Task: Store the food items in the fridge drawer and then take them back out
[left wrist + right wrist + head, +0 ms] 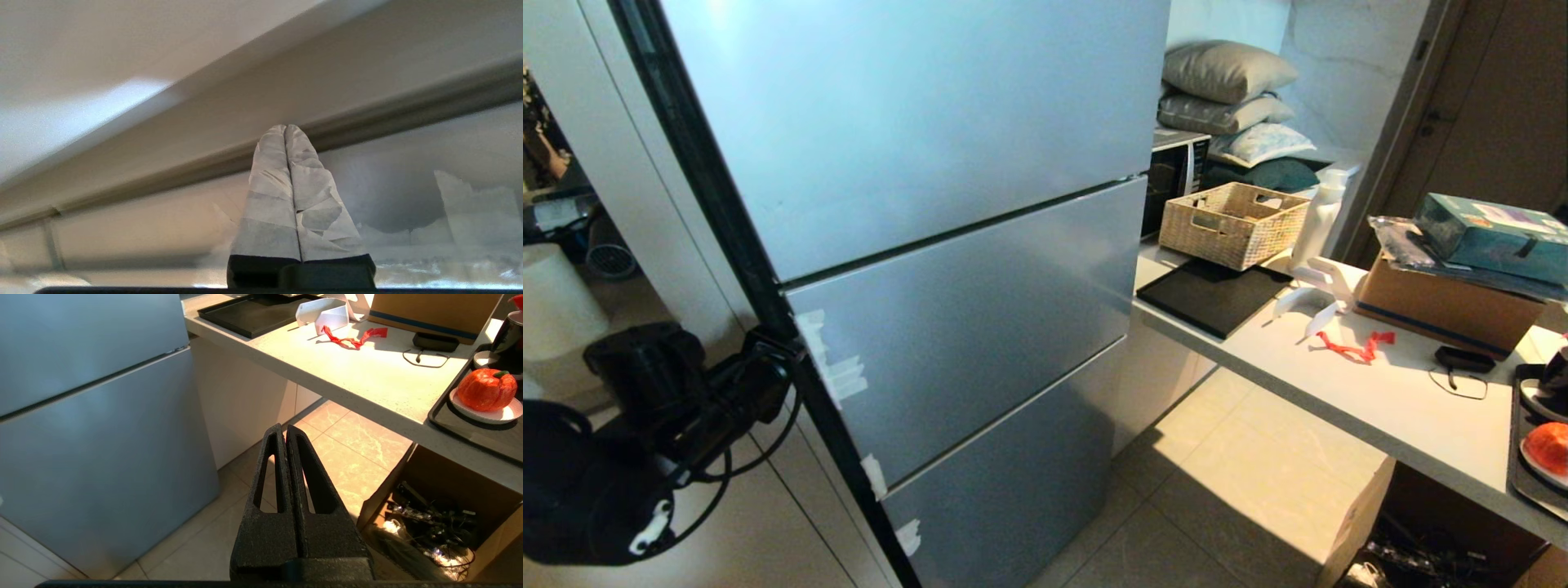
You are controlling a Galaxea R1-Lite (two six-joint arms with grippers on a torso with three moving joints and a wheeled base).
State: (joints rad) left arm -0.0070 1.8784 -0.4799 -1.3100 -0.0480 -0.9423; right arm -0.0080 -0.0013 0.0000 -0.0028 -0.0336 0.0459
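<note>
Food item (486,389), orange-red, sits on a white plate (496,415) in a black tray (449,418) at the tabletop's (1405,408) right; fridge (947,327) closed. Left claw (286,128) and right claw (285,428) both closed, empty.

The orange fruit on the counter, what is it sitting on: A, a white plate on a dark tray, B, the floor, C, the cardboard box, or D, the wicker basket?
A: the orange fruit rests on a white plate set in a dark tray on the counter.
</note>
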